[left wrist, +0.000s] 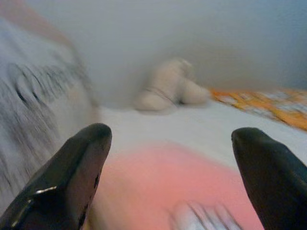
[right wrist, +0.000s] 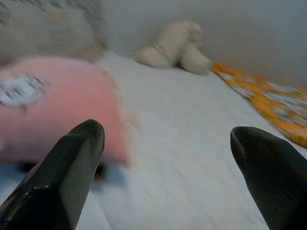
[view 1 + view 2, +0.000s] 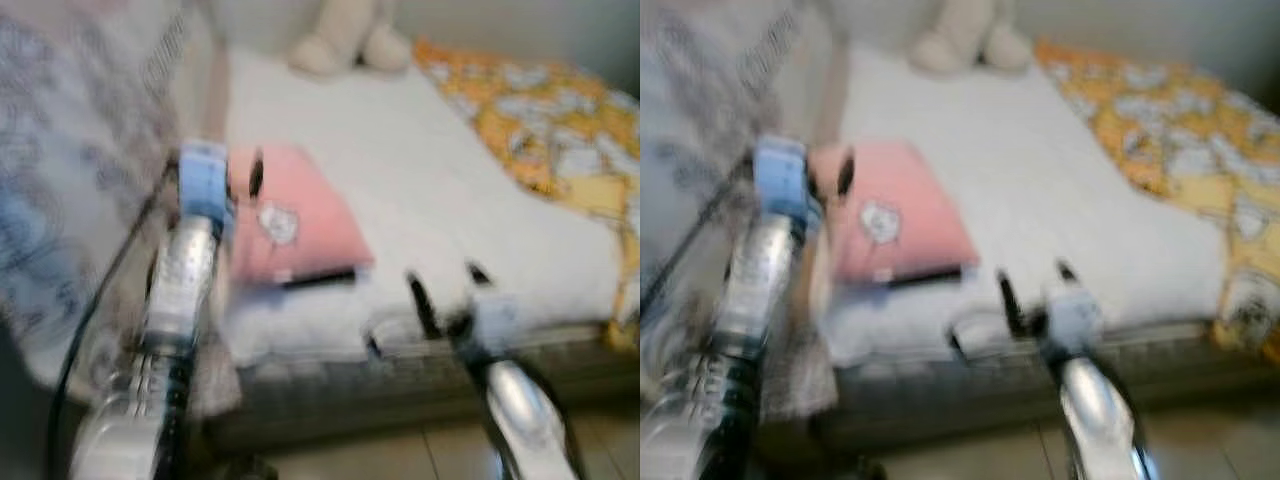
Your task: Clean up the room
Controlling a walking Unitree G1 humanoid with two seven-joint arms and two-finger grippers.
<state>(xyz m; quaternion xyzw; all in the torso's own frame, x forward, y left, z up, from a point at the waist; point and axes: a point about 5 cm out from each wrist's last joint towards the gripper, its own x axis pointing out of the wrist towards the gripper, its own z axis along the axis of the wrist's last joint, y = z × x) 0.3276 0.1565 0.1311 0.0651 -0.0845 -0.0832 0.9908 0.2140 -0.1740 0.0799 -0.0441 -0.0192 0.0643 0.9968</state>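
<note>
Both jaws open, holding nothing. Left gripper (image 3: 240,172) hovers at the near-left edge of the pink pillow (image 3: 300,215); right gripper (image 3: 447,285) hangs over the front edge of the bed (image 3: 420,180), well right of the pillow. Pillow lies on the white sheet near the front-left corner. Plush toy (image 3: 350,40) sits at the far end, orange blanket (image 3: 550,130) bunched along the right side. Views blurred. Judgement: tidying barely started; nothing picked up, pillow, toy and blanket all left to sort.
</note>
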